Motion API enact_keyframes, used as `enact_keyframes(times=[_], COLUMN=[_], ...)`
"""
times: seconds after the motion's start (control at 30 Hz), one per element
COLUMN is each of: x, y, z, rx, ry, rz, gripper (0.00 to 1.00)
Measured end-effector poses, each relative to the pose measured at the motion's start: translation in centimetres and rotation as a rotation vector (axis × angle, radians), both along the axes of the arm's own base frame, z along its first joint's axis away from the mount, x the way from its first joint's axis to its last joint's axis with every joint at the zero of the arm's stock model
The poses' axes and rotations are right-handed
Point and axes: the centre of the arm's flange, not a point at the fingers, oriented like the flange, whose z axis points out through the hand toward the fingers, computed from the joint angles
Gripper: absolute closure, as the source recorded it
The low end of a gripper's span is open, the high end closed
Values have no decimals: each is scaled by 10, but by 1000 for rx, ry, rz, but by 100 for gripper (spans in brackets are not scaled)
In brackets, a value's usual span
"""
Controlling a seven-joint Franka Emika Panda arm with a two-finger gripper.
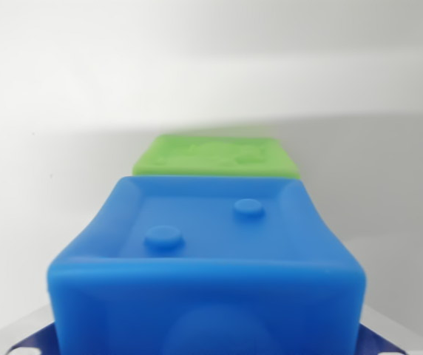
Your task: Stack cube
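Observation:
A blue cube (pixel 208 251) with two round studs on its upper face fills the lower half of the wrist view, very close to the camera. Only dark blue and grey slivers of my gripper (pixel 208 344) show, hugging the cube's two lower sides at the bottom corners, so it looks shut on the cube. Just past the blue cube's far edge lies a green cube (pixel 215 157) with a raised pattern on top. Its near side is hidden behind the blue one, and I cannot tell whether the two touch.
A plain white surface (pixel 56 170) spreads around both cubes, with a pale wall or backdrop (pixel 197 44) behind. A soft shadow runs along the surface at the right.

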Motion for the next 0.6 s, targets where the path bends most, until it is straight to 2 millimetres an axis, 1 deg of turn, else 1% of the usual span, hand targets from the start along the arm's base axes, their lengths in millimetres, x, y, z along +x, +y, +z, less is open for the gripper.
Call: enact_keyframes(times=[0.27,0.3,0.6], x=[0,0,0], y=[0,0,0], z=[-3,-3,-3], rx=[0,1,1], ry=[0,0,0], rz=[0,0,0], gripper=[100,0,0])
